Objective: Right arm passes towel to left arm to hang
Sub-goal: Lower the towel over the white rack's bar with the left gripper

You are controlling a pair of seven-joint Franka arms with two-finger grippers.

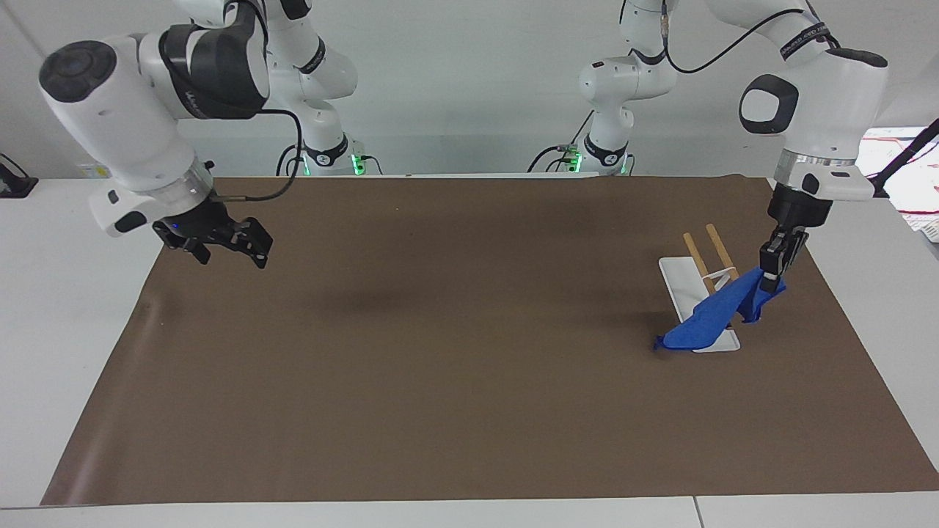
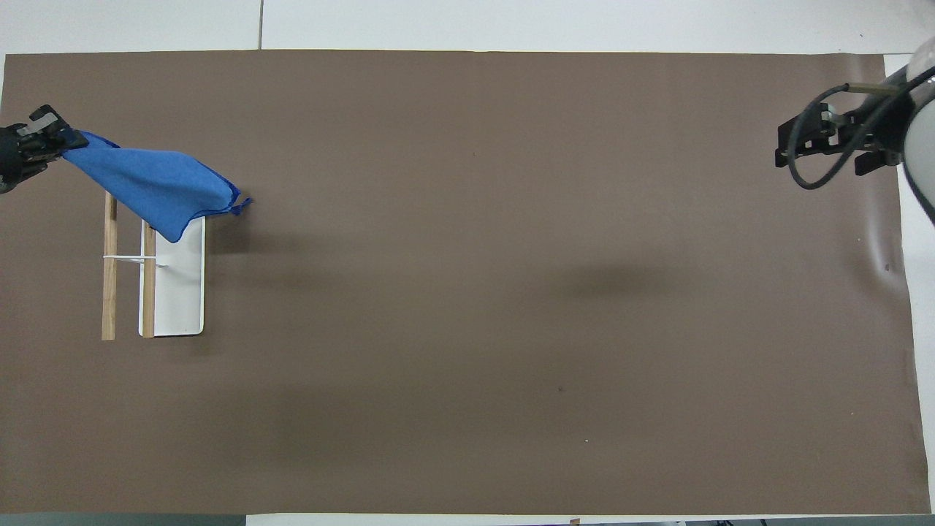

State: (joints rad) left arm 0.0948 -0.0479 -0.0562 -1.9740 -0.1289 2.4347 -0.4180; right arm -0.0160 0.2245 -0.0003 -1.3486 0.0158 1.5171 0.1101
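The left hand (image 1: 770, 277) is up in the air at the left arm's end of the tabletop (image 1: 44, 308). It is pinched tight on one corner of the blue towel (image 1: 715, 317). The towel hangs down from that hand in a slant. It is stretched over the towel rack (image 1: 722, 258), and it covers the end of the rack that is farther from the robots. Its low tip with the little cord loop (image 2: 239, 205) reaches down past the white base (image 1: 678, 282) to the brown mat (image 1: 469, 352). Whether the tip touches the mat cannot be told.

The rack has two wooden bars (image 2: 109, 292) that lie side by side above a flat white base. A thin white piece (image 2: 131, 257) joins the bars to the base. The rack stands on the brown mat near the left arm's end of the tabletop.

In the overhead view only the tip of the left hand (image 2: 44, 139) shows at the edge, with the towel (image 2: 157, 191) spread out from it across the bars.

The right hand (image 1: 227, 246) is at the right arm's end, over the edge of the brown mat. Its fingers (image 1: 260, 246) are spread wide apart and it holds nothing. A black cable (image 1: 279, 176) loops from its wrist. A small blue light (image 1: 174, 225) glows there. The right arm (image 1: 125, 117) is well apart from the towel and the rack.
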